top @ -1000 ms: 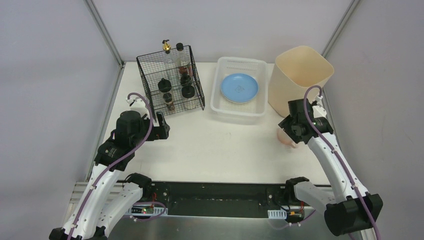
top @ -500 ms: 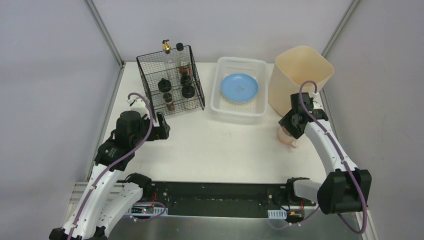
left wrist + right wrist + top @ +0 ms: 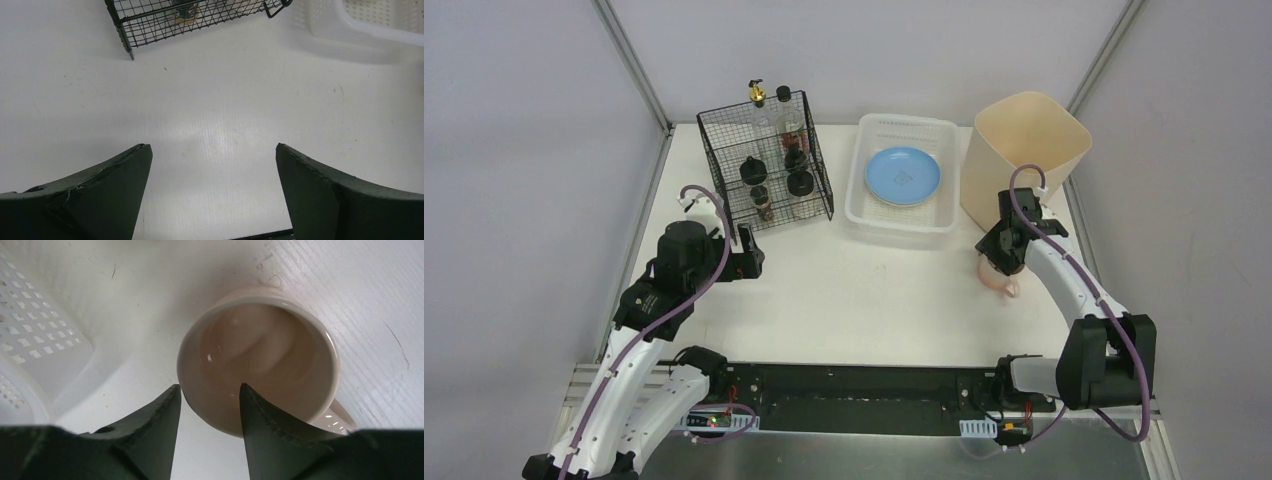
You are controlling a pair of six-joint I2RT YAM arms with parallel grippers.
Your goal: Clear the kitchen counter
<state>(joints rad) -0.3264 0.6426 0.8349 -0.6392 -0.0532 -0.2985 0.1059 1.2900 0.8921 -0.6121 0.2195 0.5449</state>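
Mug on the kitchen counter: my right gripper straddles its near rim, jaws half open; left gripper gapes wide.

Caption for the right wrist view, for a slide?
Right gripper straddles the rim of a pink mug on the counter, beside the basket.

top: mug mostly hidden under R hand | R wrist: mug handle part-hidden, grip on rim unclear, basket cut off left | L wrist: rack cut off top
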